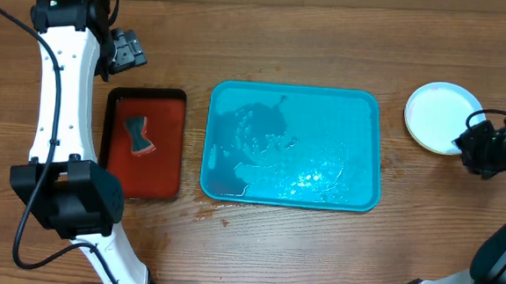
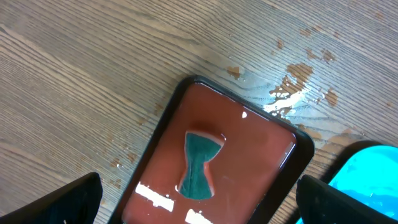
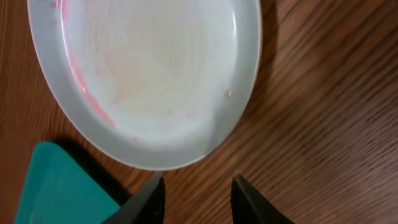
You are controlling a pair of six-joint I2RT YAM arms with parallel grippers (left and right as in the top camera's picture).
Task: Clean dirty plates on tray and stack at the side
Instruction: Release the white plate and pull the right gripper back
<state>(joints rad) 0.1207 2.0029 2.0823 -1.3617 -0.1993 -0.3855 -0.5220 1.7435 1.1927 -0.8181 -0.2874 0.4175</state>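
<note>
The turquoise tray [image 1: 371, 149] lies mid-table, wet, with no plates on it; its corner shows in the right wrist view [image 3: 56, 186] and the left wrist view [image 2: 367, 180]. A pale blue-white plate [image 1: 439, 114] sits on the table right of the tray, with faint pink smears along its rim [image 3: 155, 68]. A yellowish edge shows beneath it; I cannot tell how many plates lie under it. My right gripper [image 1: 474, 148] is open and empty just beside the plate's near edge [image 3: 198, 199]. My left gripper [image 1: 126, 53] is open and empty above the red tray [image 2: 199, 205].
A red tray with a black rim [image 1: 168, 168] lies left of the turquoise tray and holds liquid and a teal hourglass-shaped sponge [image 1: 139, 135], also in the left wrist view [image 2: 200, 165]. Water drops lie on the wood by the trays [image 2: 292, 87].
</note>
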